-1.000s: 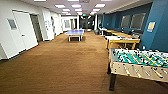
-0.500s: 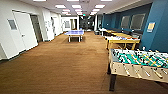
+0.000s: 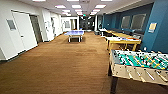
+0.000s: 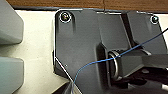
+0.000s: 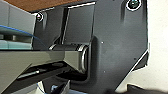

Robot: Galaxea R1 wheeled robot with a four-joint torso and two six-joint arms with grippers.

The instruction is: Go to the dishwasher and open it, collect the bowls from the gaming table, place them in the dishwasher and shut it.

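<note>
Driving across brown carpet (image 3: 62, 65), the robot has the green-pitch foosball table (image 3: 140, 65) close on its right, and should keep well off that corner. Beyond stands the gaming table (image 3: 122, 41), white-topped with yellow-tan sides; its blurred clutter may include the bowls, unconfirmed. Farthest, a blue table-tennis table (image 3: 75, 33). Neither claw's opening nor hold can be told.

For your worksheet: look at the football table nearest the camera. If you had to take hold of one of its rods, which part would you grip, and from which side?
Probably a handle end of a rod on the football table, approached from the near long side facing the open carpet: the rods run across the green field and stick out through the side wall.
</note>
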